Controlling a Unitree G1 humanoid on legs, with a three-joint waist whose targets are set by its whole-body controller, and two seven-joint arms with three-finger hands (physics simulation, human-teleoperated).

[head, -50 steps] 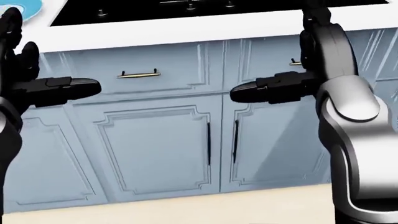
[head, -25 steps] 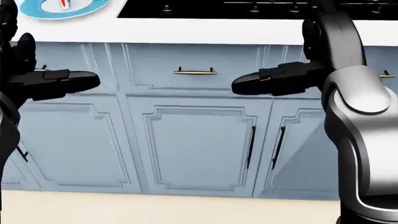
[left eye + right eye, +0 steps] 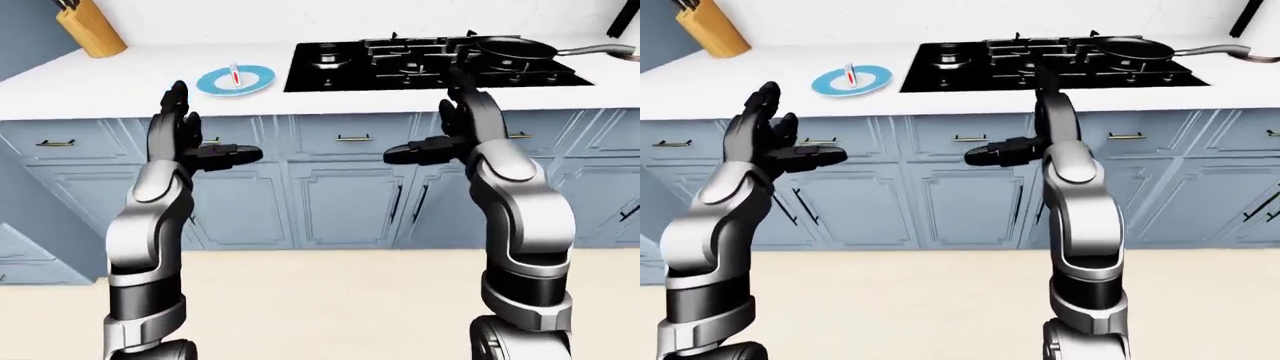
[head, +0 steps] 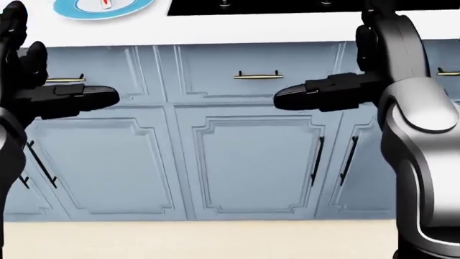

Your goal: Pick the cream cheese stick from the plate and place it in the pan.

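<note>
A blue plate [image 3: 236, 81] sits on the white counter [image 3: 120, 90], left of the black stove [image 3: 430, 64]. On it lies the cream cheese stick [image 3: 235, 75], small, red and white. A dark pan [image 3: 515, 49] with a long handle stands on the stove's far right burner. My left hand [image 3: 185, 135] is raised, fingers open and empty, below and left of the plate. My right hand [image 3: 450, 131] is raised, open and empty, below the stove's edge. Both hands are well short of the counter top.
A wooden knife block [image 3: 90, 30] stands at the counter's top left. Blue cabinet doors and drawers [image 4: 252, 156] with brass and black handles fill the space below the counter. Beige floor [image 3: 320, 300] lies between me and the cabinets.
The whole head view has shifted: the cabinets and plate slid to the right as the camera moved left. My hands hold the same raised open pose.
</note>
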